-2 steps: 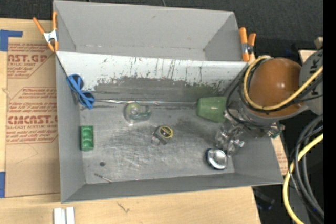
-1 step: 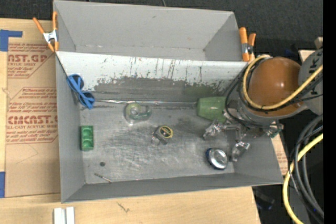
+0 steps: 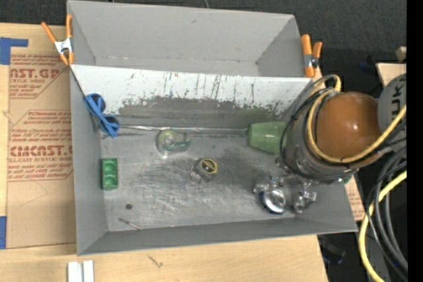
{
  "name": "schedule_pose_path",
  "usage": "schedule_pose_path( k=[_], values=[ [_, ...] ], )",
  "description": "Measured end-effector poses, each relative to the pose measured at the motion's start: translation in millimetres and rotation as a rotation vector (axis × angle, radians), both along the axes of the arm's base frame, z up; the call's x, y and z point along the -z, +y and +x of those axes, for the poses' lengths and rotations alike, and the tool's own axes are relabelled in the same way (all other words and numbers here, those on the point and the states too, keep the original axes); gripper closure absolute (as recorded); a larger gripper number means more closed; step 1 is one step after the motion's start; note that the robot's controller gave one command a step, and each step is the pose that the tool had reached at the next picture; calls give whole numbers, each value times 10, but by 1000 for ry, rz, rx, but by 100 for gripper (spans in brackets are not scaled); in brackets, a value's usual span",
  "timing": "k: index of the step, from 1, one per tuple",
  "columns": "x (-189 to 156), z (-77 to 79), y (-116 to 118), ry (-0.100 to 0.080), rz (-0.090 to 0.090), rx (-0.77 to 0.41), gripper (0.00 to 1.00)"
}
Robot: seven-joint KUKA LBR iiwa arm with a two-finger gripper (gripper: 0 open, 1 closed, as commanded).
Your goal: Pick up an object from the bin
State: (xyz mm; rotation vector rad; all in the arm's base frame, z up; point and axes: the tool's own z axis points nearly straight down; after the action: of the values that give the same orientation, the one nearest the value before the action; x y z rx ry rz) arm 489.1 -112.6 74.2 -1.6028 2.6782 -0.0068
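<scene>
Gripper (image 3: 293, 191) is low in the near-right corner of the bin (image 3: 198, 43), close to the floor and just inside the near wall. It hangs under my orange cover (image 3: 347, 125), w/ yellow cables (image 3: 309, 142) looped round the cover. Jaw state: can't tell. Cover and wrist block the top-down look, only some metal bits poke out underneath, so no call on how far apart the jaws are or whether anything is in them. Nearest thing: silver bit (image 3: 272, 199), small, shiny, roundish, on the floor at the gripper's view-left side. Touching or just beside, can't tell which. That's the one I'm at, near-right corner, close to the near wall. Next out: green cup (image 3: 266, 137), pale green, lying on its side, just beyond the gripper toward the far wall, wide end toward my arm and partly tucked under the cables. Then brass ring (image 3: 205, 168), small, mid-floor, apart from the rest. Further view-left and a bit back: clear ring (image 3: 172, 140), see-through, roundish, flat on the floor, near the brass ring but not touching. Far side from me, by the left wall: green block (image 3: 109, 173), bright green, on the floor. Blue clip (image 3: 99, 114) sits further back along that same wall, where the floor meets the far slope, well apart from the gripper.
</scene>
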Motion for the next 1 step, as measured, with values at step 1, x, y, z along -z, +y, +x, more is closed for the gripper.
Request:
schedule_pose_path(
  k=[1],
  values=[
    [5,-12,-4,5,0,2,100]
  ],
)
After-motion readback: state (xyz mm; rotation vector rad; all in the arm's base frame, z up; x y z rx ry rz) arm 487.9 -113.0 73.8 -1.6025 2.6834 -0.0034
